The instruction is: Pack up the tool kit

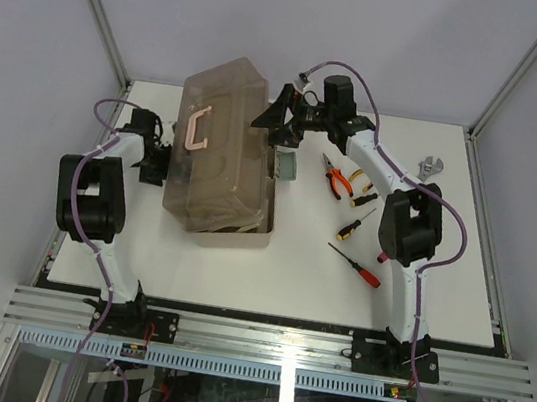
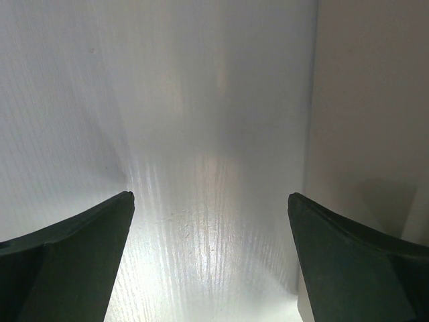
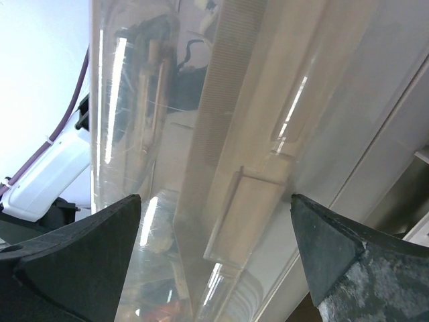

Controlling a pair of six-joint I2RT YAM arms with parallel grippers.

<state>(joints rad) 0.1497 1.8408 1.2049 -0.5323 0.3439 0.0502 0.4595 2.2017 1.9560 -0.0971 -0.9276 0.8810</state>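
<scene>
a: where's the kit?
b: the toolbox (image 1: 223,154) sits left of centre, its lid (image 1: 221,123) tilted up. my right gripper (image 1: 278,122) is spread wide at the lid's far right edge, gripping nothing. my left gripper (image 1: 160,163) gapes beside the toolbox's left side
a: step?
b: opening the lid, i judge. the pliers (image 1: 335,181), red screwdriver (image 1: 357,267) and wrench (image 1: 430,167) lie unpacked on the right. next i must lift one in

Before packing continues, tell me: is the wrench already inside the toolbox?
No: the wrench lies on the table, far right of the toolbox.
</scene>
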